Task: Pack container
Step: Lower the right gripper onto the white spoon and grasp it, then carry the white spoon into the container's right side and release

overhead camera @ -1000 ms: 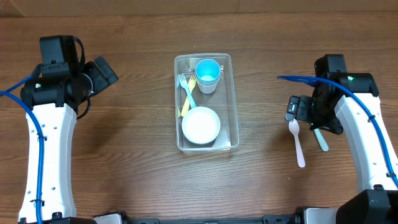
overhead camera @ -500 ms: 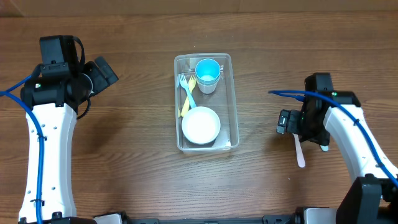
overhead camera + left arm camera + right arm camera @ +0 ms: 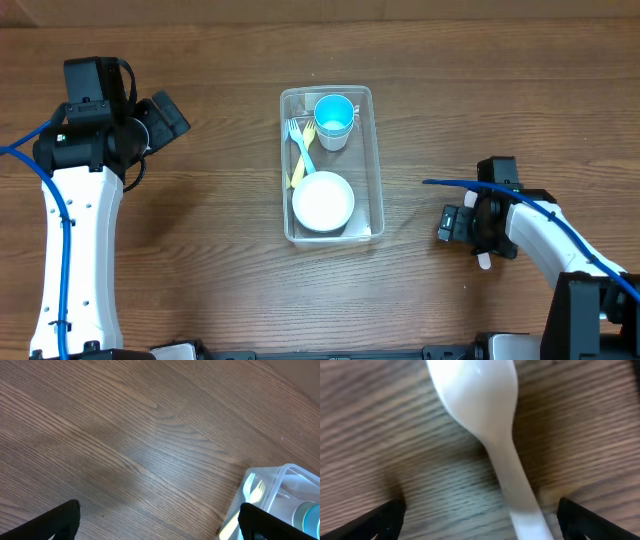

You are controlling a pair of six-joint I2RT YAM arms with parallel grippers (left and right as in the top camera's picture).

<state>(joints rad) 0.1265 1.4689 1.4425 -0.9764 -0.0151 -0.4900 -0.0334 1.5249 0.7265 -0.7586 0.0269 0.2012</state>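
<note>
Table (image 3: 200,290): wood, same as before. Left arm (image 3: 75,230) hasn't moved in the last second, parked far left of the table. Right arm (image 3: 545,235) has swung from right of centre down toward the near edge and a bit left, and now sits over the spoon.

Container (image 3: 377,170) is at table centre and unchanged, well apart from both arms. Inside it: white bowl (image 3: 323,202) at the near end, blue cup (image 3: 334,118) at the far end, blue fork (image 3: 303,145) and yellow fork (image 3: 295,175) along the left wall.

Spoon (image 3: 485,415): white, flat on the table. A second ago its full length showed overhead. Now the handle tip pokes out below the right claw (image 3: 482,522) and the bowl end above it.

The right wrist view shows what overhead hides: the spoon's neck and handle run between the two fingers, which stand apart either side of the handle, not closed on it. Whether they touch the table, cannot tell.

In the left wrist view, the left claw (image 3: 160,525) has fingers spread wide with bare table between, and a container corner with a fork shows at lower right. Overhead can't show that claw's opening.
</note>
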